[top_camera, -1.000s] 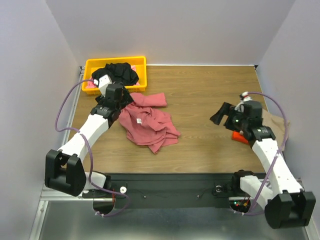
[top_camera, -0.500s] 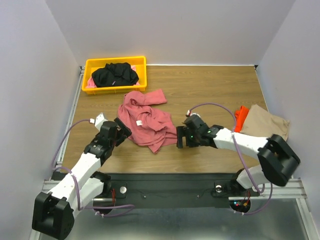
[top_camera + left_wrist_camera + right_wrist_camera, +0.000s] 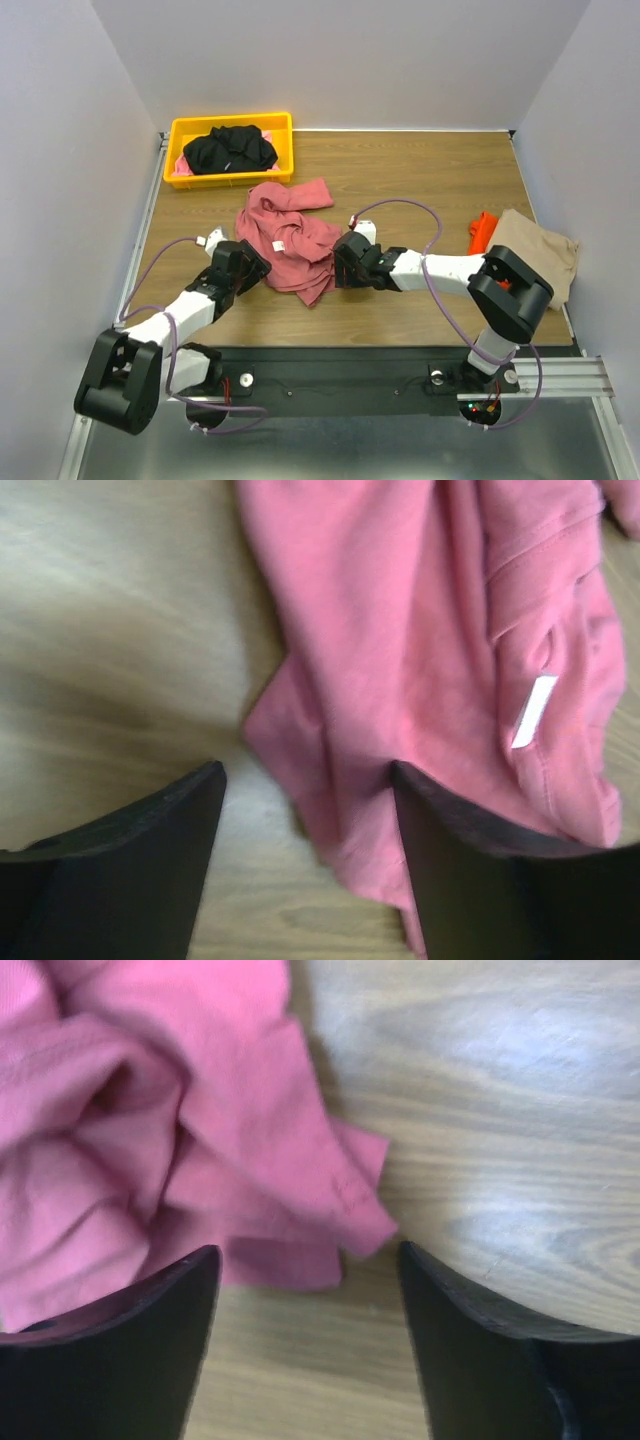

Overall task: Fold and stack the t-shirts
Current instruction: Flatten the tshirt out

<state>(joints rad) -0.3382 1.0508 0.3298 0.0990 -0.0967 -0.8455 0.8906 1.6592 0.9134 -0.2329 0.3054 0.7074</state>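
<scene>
The dusty-red t-shirt [image 3: 290,238] lies crumpled in the middle of the table, a white label showing. My left gripper [image 3: 252,262] is open at its left edge; in the left wrist view the shirt's corner [image 3: 330,810] lies between the fingers [image 3: 150,860]. My right gripper [image 3: 343,262] is open at its right edge; the right wrist view shows a hem corner [image 3: 350,1210] just ahead of the fingers [image 3: 470,1350]. A black t-shirt [image 3: 230,148] is bunched in the yellow bin [image 3: 281,125]. A tan t-shirt [image 3: 540,250] lies at the right edge.
An orange cloth [image 3: 482,232] sits beside the tan shirt. Something pink lies under the black shirt in the bin. The walls close in on the left, right and back of the wooden table [image 3: 420,180].
The right arm has swung from the right side to the red shirt's right edge. The left arm has pulled back from the bin and come down at the shirt's left edge.
</scene>
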